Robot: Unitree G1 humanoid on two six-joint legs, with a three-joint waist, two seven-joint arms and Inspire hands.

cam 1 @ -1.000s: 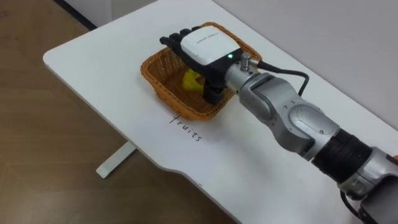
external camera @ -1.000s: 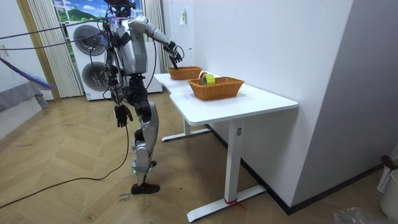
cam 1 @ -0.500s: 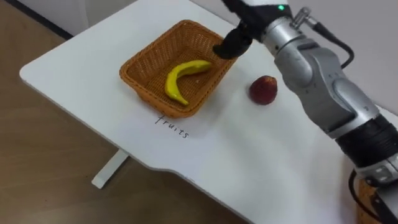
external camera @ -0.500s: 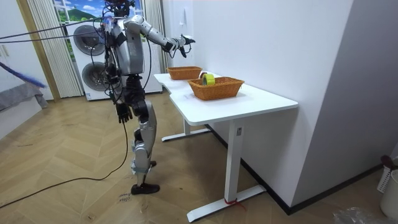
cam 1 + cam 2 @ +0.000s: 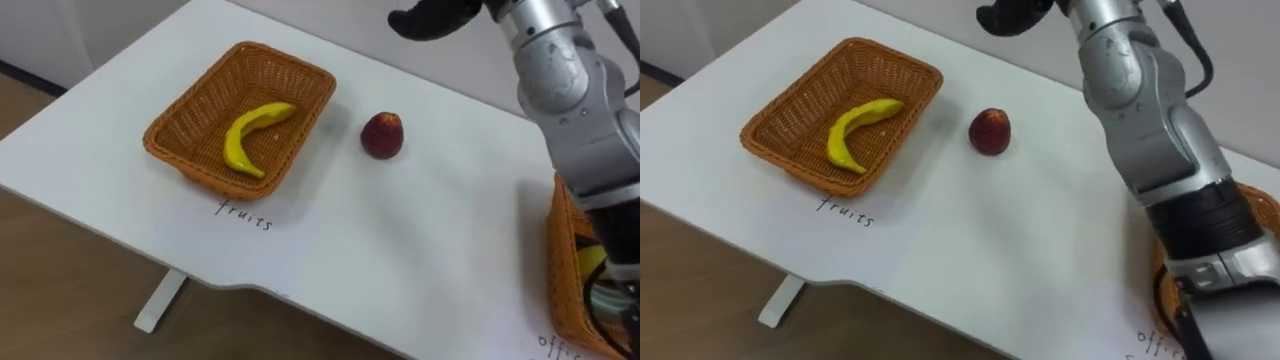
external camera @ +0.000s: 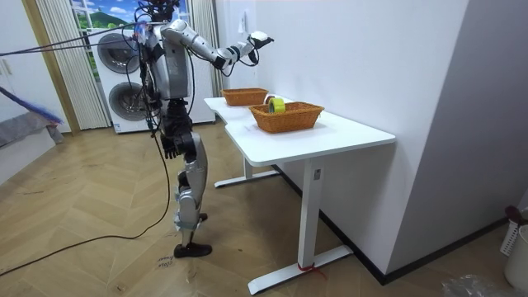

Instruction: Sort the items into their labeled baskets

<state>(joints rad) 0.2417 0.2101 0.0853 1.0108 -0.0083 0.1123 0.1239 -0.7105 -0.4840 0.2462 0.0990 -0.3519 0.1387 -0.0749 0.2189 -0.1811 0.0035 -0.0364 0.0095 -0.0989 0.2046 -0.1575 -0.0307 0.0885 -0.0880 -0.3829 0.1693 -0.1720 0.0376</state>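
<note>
Now your banana [image 5: 240, 135] lies in the left basket [image 5: 195, 175] with its long axis on a diagonal. One end points toward the near rim, the other toward the far right corner and the apple [image 5: 381, 135], and its bow bulges to the robot's left. The apple sits on the bare table [image 5: 400, 250] just beside that basket, not touching it. Your right hand [image 5: 432, 18] is up above the table's far side; it is open. A second basket [image 5: 560, 270] sits at the right edge. In the room view the left hand [image 6: 169, 147] hangs by the hip, and it is open too.
</note>
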